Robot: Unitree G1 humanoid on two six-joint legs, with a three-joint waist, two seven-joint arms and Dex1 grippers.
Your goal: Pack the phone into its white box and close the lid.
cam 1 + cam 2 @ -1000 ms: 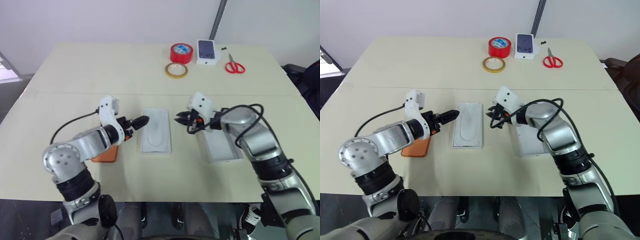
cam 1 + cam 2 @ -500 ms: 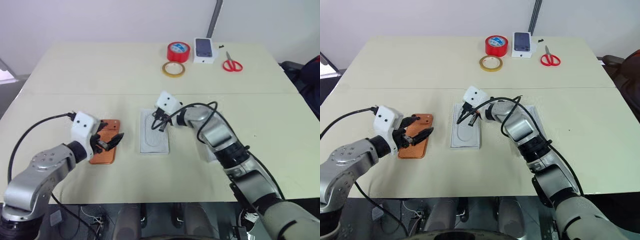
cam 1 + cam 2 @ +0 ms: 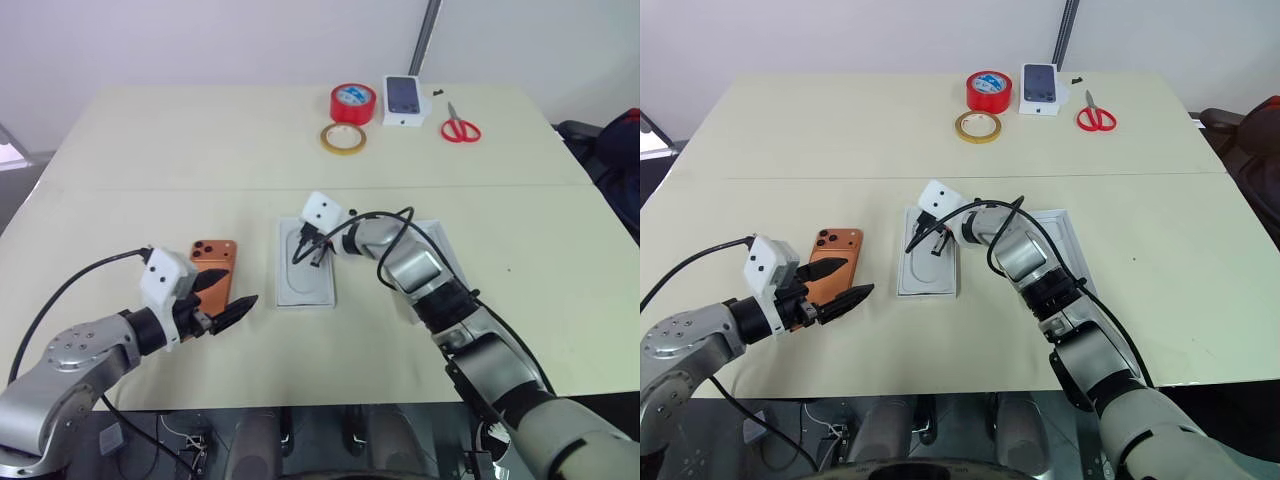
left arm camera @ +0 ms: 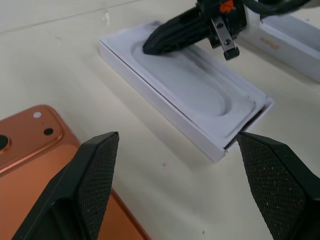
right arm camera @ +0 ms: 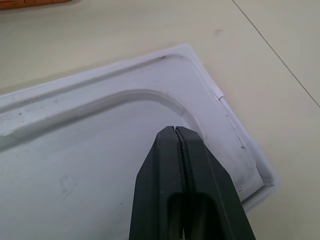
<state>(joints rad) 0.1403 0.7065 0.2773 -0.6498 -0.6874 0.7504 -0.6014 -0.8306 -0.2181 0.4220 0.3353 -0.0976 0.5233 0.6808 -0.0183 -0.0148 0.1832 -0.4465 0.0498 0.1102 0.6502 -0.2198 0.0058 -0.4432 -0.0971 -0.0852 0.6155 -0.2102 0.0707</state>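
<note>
On the cream counter [image 3: 150, 140], seen from the left eye, the phone [image 3: 212, 268] lies camera-side up toward nine o'clock of the white box [image 3: 306, 264], apart from it, and the lid [image 3: 432, 245] rests at the box's three o'clock side, partly under the right arm. At twelve o'clock sit a red tape roll [image 3: 350, 102], a yellow tape ring [image 3: 343, 138], a small box picturing a dark phone [image 3: 405, 100] and red scissors [image 3: 459, 127]. From the left wrist, the left pincer [image 4: 185, 175] hangs open and empty over bare counter between phone and box. From the right wrist, the right pincer [image 5: 179, 137] is closed on nothing, its tip over the box's moulded recess; whether it touches is unclear.
</note>
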